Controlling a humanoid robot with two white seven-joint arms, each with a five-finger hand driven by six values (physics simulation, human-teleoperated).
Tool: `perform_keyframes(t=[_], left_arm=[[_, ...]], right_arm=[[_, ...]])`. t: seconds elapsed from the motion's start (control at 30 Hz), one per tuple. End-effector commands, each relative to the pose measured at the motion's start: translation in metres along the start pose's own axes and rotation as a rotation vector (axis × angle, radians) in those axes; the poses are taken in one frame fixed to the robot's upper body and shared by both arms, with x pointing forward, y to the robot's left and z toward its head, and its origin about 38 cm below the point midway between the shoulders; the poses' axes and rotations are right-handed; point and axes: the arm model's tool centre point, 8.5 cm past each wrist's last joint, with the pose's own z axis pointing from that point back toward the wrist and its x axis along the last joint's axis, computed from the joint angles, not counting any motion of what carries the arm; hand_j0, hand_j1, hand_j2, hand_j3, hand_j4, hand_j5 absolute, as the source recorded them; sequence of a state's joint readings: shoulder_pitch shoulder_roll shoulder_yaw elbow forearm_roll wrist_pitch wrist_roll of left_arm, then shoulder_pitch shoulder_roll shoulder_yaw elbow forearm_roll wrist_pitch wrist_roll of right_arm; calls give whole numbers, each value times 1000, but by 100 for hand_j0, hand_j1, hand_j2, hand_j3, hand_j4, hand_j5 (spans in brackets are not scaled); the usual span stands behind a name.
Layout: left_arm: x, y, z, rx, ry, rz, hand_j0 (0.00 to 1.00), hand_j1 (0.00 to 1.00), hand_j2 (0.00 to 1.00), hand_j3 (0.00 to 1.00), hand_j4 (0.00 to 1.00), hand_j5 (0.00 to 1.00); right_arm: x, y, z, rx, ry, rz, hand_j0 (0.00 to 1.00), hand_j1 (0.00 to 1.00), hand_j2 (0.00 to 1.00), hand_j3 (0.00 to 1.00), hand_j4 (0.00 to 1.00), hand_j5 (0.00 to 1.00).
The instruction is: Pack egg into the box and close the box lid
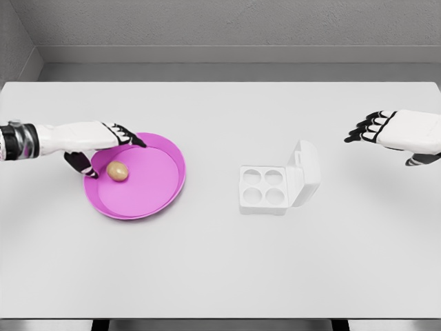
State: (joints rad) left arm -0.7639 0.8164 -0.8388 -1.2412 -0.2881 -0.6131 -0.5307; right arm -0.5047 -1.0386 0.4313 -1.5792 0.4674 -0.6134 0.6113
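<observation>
The robot's left hand reaches over the rim of a pink plate on the white table, its black-tipped fingers extended and its thumb lowered just beside a tan egg that lies in the plate's left part, nothing grasped. Well to the right, a white egg box stands open, its 4 cups bare and its lid tilted up at the far right side. The right hand hovers near the table's right edge, fingers loosely spread and holding nothing.
</observation>
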Motion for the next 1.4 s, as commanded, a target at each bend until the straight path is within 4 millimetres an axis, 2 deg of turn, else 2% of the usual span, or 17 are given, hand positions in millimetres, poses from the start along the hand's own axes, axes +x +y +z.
perform_keyframes(t=[0.0, 0.3, 0.53, 0.6, 0.7, 1.0, 1.1, 1.37], left_arm=[[3, -3, -6, -10, -10, 0, 100, 100, 100, 100, 100, 100], [3, -6, -8, -18, -10, 2, 100, 100, 100, 100, 100, 100], [4, -9, -12, -36, -2, -23, 96, 96, 96, 96, 96, 96], [4, -9, -13, -41, -1, -31, 95, 95, 95, 95, 95, 95], [5, -9, -14, -41, -1, -32, 92, 92, 92, 92, 92, 92], [7, -14, -17, -63, -9, -34, 92, 92, 92, 92, 92, 92], [7, -15, -17, -65, -9, -35, 85, 85, 85, 85, 85, 85], [3, -13, -10, -64, 8, -45, 87, 87, 87, 87, 87, 87]], right_arm=[[-1, 0, 1, -1, 2, -3, 100, 100, 100, 100, 100, 100], [9, 12, -12, 43, -38, -9, 100, 100, 100, 100, 100, 100], [12, 28, -20, 97, -48, -10, 100, 100, 100, 100, 100, 100], [10, 39, -25, 126, -42, -22, 100, 100, 100, 100, 100, 100], [10, 40, -25, 128, -39, -24, 100, 100, 100, 100, 100, 100], [5, 36, -22, 118, -26, -25, 100, 100, 100, 100, 100, 100], [3, 40, -23, 123, -23, -38, 100, 100, 100, 100, 100, 100], [6, 37, -28, 102, -35, -48, 100, 100, 100, 100, 100, 100]])
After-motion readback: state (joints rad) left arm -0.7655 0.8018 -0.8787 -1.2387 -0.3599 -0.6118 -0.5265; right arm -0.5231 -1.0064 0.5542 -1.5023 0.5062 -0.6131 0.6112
